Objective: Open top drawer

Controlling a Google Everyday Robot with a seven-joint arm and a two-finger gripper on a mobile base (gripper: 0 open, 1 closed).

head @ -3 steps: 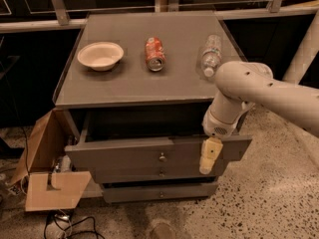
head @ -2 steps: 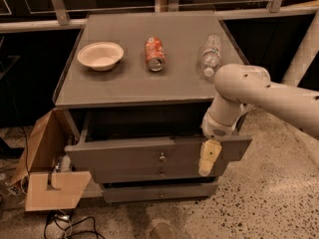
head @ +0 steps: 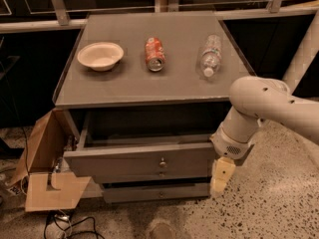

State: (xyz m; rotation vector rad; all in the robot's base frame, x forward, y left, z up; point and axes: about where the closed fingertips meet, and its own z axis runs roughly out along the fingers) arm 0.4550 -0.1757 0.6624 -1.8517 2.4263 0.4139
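The top drawer (head: 129, 162) is pulled well out from under the bench (head: 149, 86), a little toward 6 o'clock from the middle of the view. Its dark inside is open to the camera behind the grey front. Compared with a second ago, its small round knob (head: 162, 162) sits slightly lower in the view, so the front seems to come forward a bit more.

The tool (head: 222, 177) is now lower and more to the right than a second ago. It hangs at the right end of the front, at about 4 o'clock from the knob and well apart from it. I cannot tell if it touches the front, and I cannot tell if the tool is spread or pressed together. The pale arm (head: 259, 101) goes up from it toward 3 o'clock.

I judge the opening as nearly or fully done, and the tool looks to be still at the drawer.

Below the top drawer, two narrower lower drawers (head: 159, 193) stay closed. On the bench a bowl (head: 100, 56) is at 10 o'clock, a lying soda can (head: 155, 54) at 12 o'clock and a lying plastic bottle (head: 210, 55) at 2 o'clock. An open cardboard box (head: 45, 183) stands on the floor at 8 o'clock.
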